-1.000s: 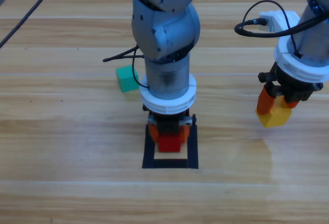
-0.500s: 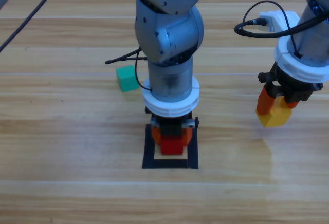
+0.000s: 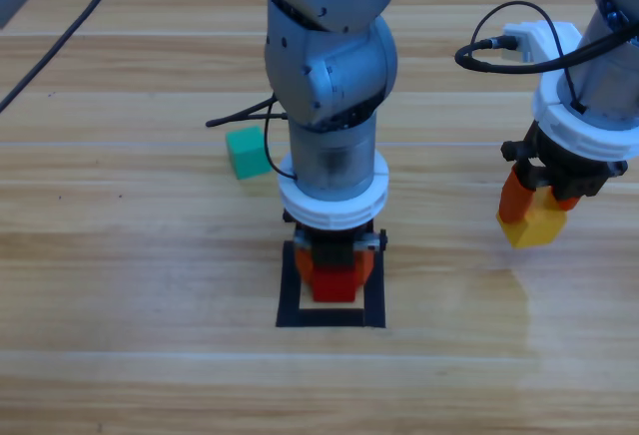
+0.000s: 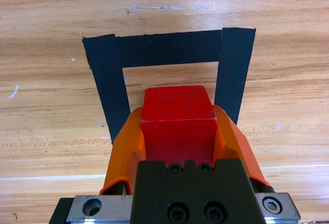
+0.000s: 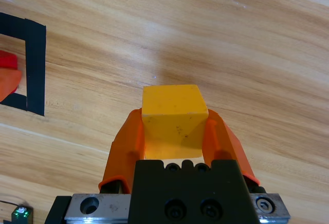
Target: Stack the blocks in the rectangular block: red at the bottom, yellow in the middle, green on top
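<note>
While the red cube (image 4: pixel 177 116) is clamped by the left gripper (image 4: pixel 177 131) over the black tape rectangle (image 4: pixel 169 49), the yellow cube (image 5: pixel 172 116) is held by the right gripper (image 5: pixel 172 131) — clear of the bench (image 3: pixel 120 255) — and the teal-green cube (image 3: pixel 246 152) sits apart.

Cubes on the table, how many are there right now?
3. The red cube is in the left tool over the tape rectangle, the yellow cube is in the right tool, and the green cube lies loose behind.

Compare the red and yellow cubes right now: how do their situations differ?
The red cube sits over the taped rectangle, gripped by the left gripper; the yellow cube is away to the right, outside it, in the right gripper. Both are the same size and clamped between orange jaws.
</note>
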Tool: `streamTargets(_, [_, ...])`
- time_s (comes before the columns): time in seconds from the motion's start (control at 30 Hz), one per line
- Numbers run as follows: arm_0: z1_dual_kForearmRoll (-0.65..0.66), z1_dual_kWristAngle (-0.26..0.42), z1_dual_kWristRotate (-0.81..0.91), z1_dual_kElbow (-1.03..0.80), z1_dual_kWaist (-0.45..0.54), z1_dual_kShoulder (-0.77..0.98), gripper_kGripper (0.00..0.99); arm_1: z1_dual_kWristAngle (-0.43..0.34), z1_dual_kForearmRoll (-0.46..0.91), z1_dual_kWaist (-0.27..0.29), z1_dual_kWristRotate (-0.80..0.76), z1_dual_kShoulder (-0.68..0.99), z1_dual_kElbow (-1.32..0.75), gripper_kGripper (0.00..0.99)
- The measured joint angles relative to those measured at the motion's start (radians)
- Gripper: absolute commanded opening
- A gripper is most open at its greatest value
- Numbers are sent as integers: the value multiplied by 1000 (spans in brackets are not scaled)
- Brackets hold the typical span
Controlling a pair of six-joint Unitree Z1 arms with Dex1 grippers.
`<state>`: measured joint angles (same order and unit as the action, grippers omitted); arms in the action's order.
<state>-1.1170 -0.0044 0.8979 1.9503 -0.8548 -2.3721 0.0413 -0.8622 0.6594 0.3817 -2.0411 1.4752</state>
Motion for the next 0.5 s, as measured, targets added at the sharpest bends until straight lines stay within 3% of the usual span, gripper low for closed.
streamTargets(0.07, [0,0,0,3,0,-2,32,0,0,0,-1,0,0,20])
streamTargets(0.13, [0,0,0,7,0,-4,164,0,0,0,-1,0,0,20])
streamTargets(0.17, [0,-1,0,11,0,-6,301,0,0,0,-2,0,0,20])
streamTargets(0.2, [0,-5,0,16,0,-8,646,0,0,0,-2,0,0,20])
streamTargets(0.23, [0,-9,0,25,0,-11,917,0,0,0,-2,0,0,20])
streamTargets(0.27, [0,-10,0,33,-1,-15,988,0,0,0,-2,0,0,20])
streamTargets(0.5, [1,-12,0,36,-7,-20,990,0,0,0,-3,-1,0,20])
